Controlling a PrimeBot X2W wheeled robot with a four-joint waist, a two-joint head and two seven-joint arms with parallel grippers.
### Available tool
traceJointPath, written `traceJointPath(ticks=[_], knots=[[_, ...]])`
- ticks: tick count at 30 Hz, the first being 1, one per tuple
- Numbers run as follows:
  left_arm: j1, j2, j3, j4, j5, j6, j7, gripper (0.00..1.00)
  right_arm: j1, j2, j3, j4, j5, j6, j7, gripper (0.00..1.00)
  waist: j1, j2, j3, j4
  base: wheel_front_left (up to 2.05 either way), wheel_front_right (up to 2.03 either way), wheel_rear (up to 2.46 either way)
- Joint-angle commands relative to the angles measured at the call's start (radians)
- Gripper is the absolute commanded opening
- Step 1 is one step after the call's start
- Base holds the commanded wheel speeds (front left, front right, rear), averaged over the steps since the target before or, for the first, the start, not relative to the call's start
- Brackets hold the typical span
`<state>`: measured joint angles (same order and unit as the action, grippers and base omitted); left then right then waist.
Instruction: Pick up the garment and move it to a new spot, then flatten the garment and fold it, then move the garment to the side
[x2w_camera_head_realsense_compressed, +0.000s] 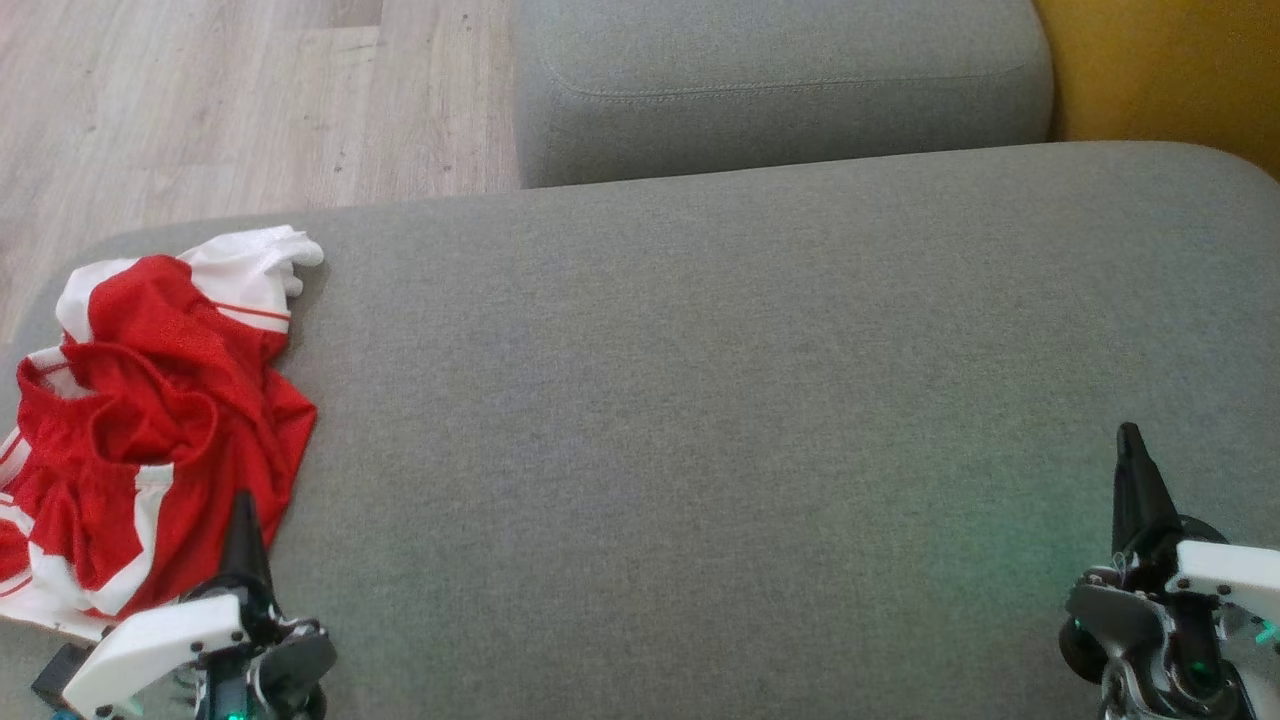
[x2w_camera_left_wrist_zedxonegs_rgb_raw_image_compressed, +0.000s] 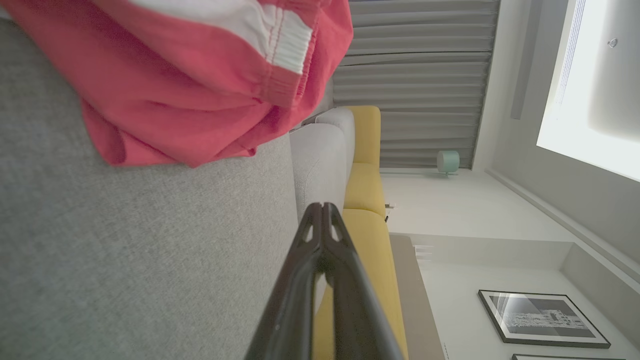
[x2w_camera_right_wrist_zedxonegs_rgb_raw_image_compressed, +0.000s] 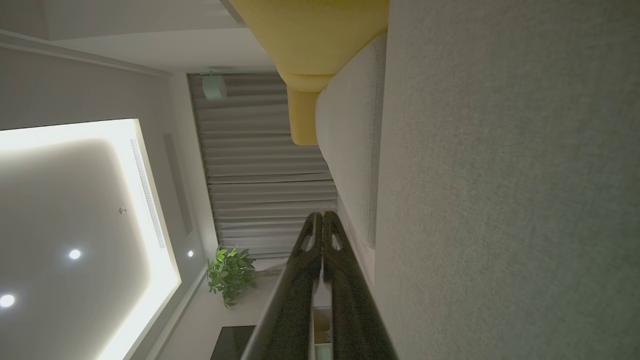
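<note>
A crumpled red garment (x2w_camera_head_realsense_compressed: 150, 420) with white panels and red-striped white trim lies at the far left edge of the grey sofa cushion (x2w_camera_head_realsense_compressed: 700, 400). Just beside its near hem, the left end effector (x2w_camera_head_realsense_compressed: 243, 500) has its fingers pressed together on nothing. Well apart at the right, the right end effector (x2w_camera_head_realsense_compressed: 1130, 432) is likewise closed and empty above bare cushion.

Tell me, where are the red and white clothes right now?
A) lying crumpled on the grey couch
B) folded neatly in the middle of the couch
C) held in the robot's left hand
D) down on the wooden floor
A: the red clothes lie bunched up at the left end of the grey couch, beside the left gripper, which is shut and holds nothing.
</note>
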<state>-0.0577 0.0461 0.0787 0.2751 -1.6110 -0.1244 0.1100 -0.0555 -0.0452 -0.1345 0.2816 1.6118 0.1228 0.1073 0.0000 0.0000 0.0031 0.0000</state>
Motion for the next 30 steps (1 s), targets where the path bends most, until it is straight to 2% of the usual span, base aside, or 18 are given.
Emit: traceJointPath(ticks=[1,4,5,9,17,30], knots=[[-0.05,0.004,0.035,-0.03,0.002,-0.006,0.003,0.0,-0.052,-0.005,0.021,-0.037,-0.003,0.008,0.006,0.0,0.0,0.0,0.0,0.0,0.0,0.0,0.0],[-0.05,0.004,0.035,-0.03,0.002,-0.006,0.003,0.0,-0.052,-0.005,0.021,-0.037,-0.003,0.008,0.006,0.0,0.0,0.0,0.0,0.0,0.0,0.0,0.0],[0.0,0.0,0.0,0.0,0.0,0.0,0.0,1.0,0.0,0.0,0.0,0.0,0.0,0.0,0.0,1.0,0.0,0.0,0.0,0.0,0.0,0.0,0.0],[0.019,-0.001,-0.009,0.041,0.001,0.001,-0.003,1.0,0.022,0.002,0.004,0.041,0.0,0.0,-0.001,1.0,0.0,0.0,0.0,0.0,0.0,0.0,0.0],[0.007,0.0,-0.036,0.039,0.031,0.001,-0.027,1.0,0.019,-0.002,0.033,0.028,-0.028,0.0,-0.026,1.0,0.0,0.0,0.001,0.001,0.0,0.0,0.0],[-0.001,0.0,-0.059,0.006,0.19,0.015,-0.065,1.0,0.014,0.001,0.04,0.011,-0.204,0.001,-0.064,1.0,0.0,0.0,0.001,0.005,0.0,0.0,0.0]])
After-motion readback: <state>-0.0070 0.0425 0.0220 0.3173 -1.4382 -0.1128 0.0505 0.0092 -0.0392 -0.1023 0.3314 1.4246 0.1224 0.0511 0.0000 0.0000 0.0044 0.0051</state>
